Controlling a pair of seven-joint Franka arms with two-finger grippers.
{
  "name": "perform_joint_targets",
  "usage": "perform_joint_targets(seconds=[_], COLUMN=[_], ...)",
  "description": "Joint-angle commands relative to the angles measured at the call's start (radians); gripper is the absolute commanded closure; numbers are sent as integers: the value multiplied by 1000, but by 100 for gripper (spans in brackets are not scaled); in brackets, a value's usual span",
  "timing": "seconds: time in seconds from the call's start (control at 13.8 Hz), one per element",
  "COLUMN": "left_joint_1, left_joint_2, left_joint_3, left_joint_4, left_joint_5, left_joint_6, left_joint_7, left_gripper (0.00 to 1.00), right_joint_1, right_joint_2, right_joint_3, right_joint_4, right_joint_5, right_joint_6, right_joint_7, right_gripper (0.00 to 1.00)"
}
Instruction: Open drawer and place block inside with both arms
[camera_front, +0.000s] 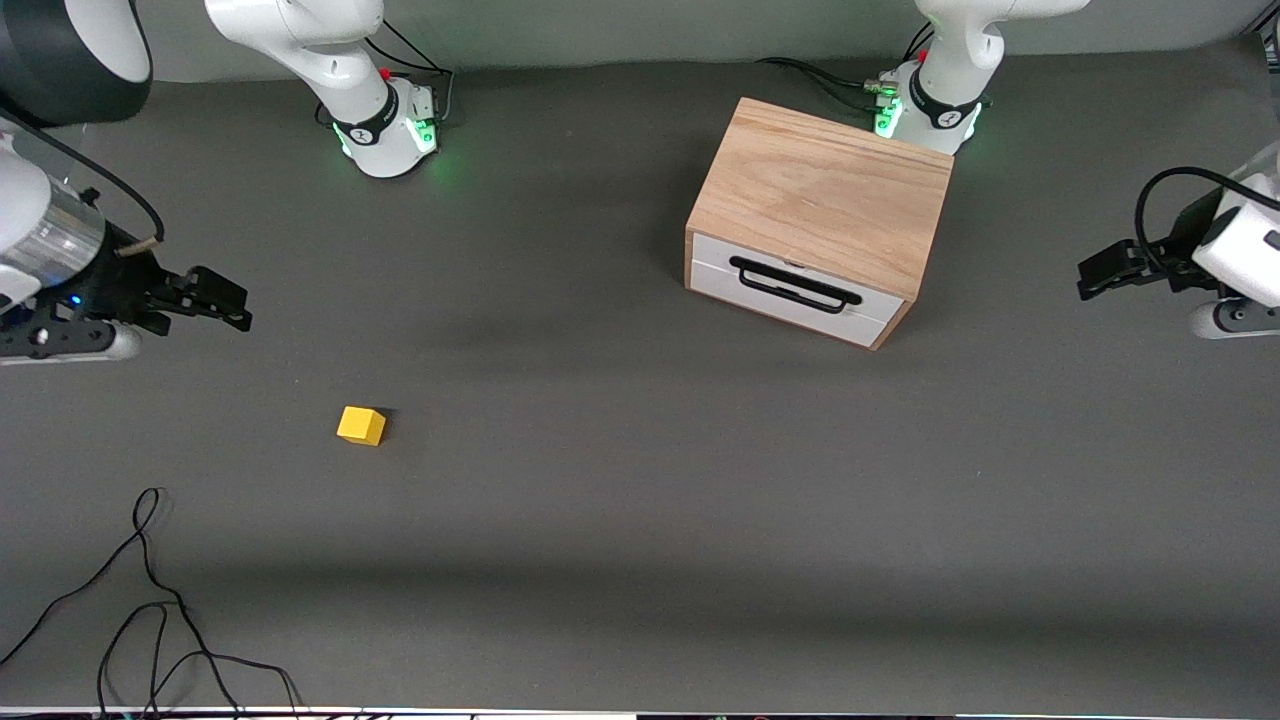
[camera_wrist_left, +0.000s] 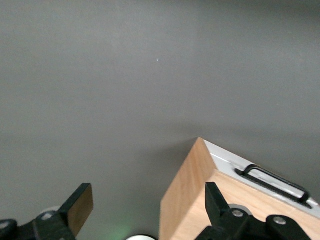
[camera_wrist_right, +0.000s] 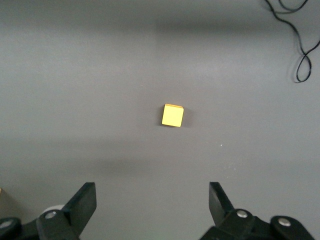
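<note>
At the right arm's end of the desk (camera_front: 620, 500) you have the right pincer (camera_front: 222, 300) hanging in the air over bare grey surface, fingers (camera_wrist_right: 82, 202) spread wide apart, nothing between them. Its wrist view looks straight down on the block (camera_wrist_right: 172, 115), centred between the two fingertips but well apart from them.

Block: small, yellow, flat on the desk, alone. It lies nearer the front camera than the box, toward the right arm's end. Nothing touches it.

Left pincer (camera_front: 1100, 272): up in the air at the left arm's end, just past the box's side. Fingers (camera_wrist_left: 80, 206) stand apart and hold nothing. Its wrist view shows the box's top corner and the white front with the handle (camera_wrist_left: 275, 182) under it.

Box (camera_front: 825, 190): light wood, set at a slight angle, close to the left arm's base. Drawer (camera_front: 790, 285) is shut, its white front flush with the box; the black bar handle faces the front camera. Neither pincer touches it.

Loose black cable (camera_front: 150, 600) curls on the desk nearest the front camera, at the right arm's end, well apart from the block. Both arm bases show green lights.
</note>
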Motion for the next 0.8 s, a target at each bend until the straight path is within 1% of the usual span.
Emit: perform_joint_targets(seconds=[0.0, 0.07, 0.22, 0.29, 0.44, 0.51, 0.58, 0.65, 0.73], left_joint_1=[-14, -16, -16, -17, -33, -65, -117, -155, -165], left_joint_2=[-23, -15, 26, 57, 97, 112, 129, 147, 167], left_joint_3=[-122, -171, -289, -340, -421, -438, -438, -437, -438], left_joint_4=[-1, 2, 42, 63, 79, 79, 77, 77, 77], left_joint_5=[-13, -13, -16, -30, -35, -28, -13, 16, 19], left_joint_6=[-20, -7, 3, 11, 68, 98, 120, 123, 120], left_joint_7=[-339, -486, -791, -927, -1136, -1252, -1349, -1426, -1487], left_gripper=[0, 0, 0, 0, 0, 0, 0, 0, 0], right_joint_1=[5, 5, 5, 5, 5, 5, 5, 5, 5], right_joint_2=[30, 30, 27, 30, 45, 56, 79, 111, 140], right_joint_3=[-2, -2, -2, -2, -2, -2, -2, -2, -3], right_joint_4=[-56, -103, -235, -284, -407, -471, -526, -566, -584], right_joint_5=[17, 17, 17, 17, 17, 17, 17, 17, 17], right_joint_6=[71, 117, 267, 334, 498, 601, 704, 788, 838], right_joint_7=[18, 18, 16, 16, 15, 13, 13, 13, 13], right_gripper=[0, 0, 0, 0, 0, 0, 0, 0, 0])
